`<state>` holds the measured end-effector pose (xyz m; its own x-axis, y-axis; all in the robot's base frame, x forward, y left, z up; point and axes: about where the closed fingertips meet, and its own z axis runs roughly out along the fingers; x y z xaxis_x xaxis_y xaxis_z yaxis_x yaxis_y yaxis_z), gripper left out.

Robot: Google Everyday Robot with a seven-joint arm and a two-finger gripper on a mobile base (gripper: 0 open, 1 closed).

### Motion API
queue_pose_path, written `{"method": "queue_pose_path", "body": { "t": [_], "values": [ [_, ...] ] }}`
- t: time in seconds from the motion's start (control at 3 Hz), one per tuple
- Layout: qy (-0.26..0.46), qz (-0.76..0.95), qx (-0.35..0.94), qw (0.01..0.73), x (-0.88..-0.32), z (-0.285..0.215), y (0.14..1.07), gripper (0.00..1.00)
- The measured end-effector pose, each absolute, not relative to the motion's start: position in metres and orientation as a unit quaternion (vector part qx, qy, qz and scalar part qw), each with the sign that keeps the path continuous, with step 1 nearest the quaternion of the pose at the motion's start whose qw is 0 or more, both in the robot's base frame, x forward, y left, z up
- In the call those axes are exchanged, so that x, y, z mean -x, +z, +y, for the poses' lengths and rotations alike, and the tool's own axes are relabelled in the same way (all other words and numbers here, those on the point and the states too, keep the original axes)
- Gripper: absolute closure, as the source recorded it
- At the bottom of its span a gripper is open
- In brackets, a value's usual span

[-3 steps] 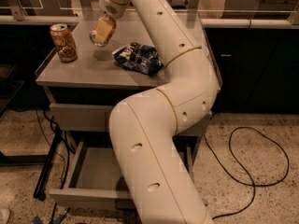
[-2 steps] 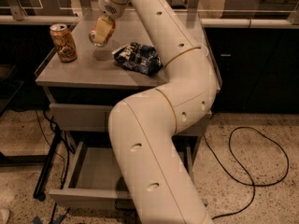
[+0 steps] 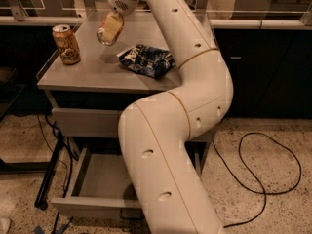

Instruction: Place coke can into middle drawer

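At upper left, the coke can [image 3: 112, 30] is pinched in the gripper [image 3: 108, 33], held clear of the table [image 3: 97, 77] for carrying to the open middle drawer [image 3: 92, 206] at lower left.

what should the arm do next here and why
Probably carry the coke can forward off the cabinet top, then lower it. The claw appears to hold it in the air above the top, between the brown-gold can and the chip bag, while the middle drawer stands open, low down at the front.
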<state>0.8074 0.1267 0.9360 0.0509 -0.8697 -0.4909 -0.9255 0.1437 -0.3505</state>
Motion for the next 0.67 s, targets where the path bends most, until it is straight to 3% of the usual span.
{"method": "queue_pose_path", "body": {
  "t": [0.67],
  "values": [
    [0.069, 0.687, 0.648, 0.323, -0.8038, 0.1046, 0.9351, 1.00]
  ]
}}
